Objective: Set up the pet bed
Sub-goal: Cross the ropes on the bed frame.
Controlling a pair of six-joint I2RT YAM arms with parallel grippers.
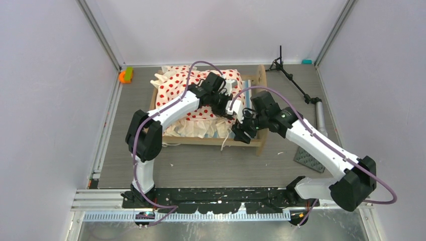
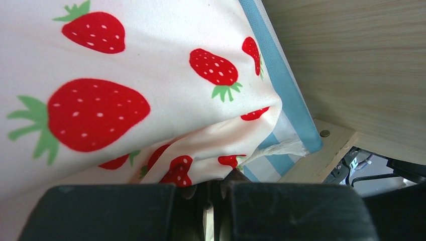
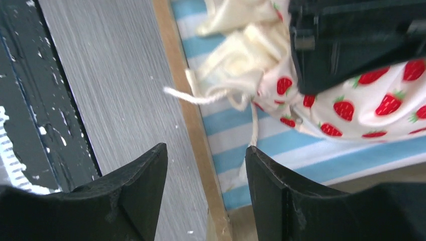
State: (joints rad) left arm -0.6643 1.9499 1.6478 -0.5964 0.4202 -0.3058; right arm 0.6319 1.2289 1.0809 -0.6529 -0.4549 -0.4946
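- Position of pet bed (image 1: 201, 140): middle of the table, beyond both arm bases; long axis left to right in the top view, with a rounded end board (image 1: 260, 80) at the right end.
- Strawberry-print bedding (image 1: 173, 88): heaped over the left and centre of the striped mattress (image 3: 311, 150); right end of the mattress bare.
- State of left gripper (image 2: 211, 193): clenched on a fold of the bedding edge, near the right end, just beside the end board.
- State of right gripper (image 3: 206, 155): released, nothing between the fingers; hovering over the near side rail (image 3: 193, 120), one finger on the table side, the other on the mattress side.
- White cord (image 3: 201, 98): trailing from the bunched bedding corner across the side rail, just ahead of the right gripper.
- Governing relation: loose corner beyond the right gripper, toward the far side, close under the left gripper; right gripper free and nearer.
- Probable next step: advance onto the corner, pinch, then draw rightward along the long axis.
- Probable hazard: catching the cord alone, not the fabric.
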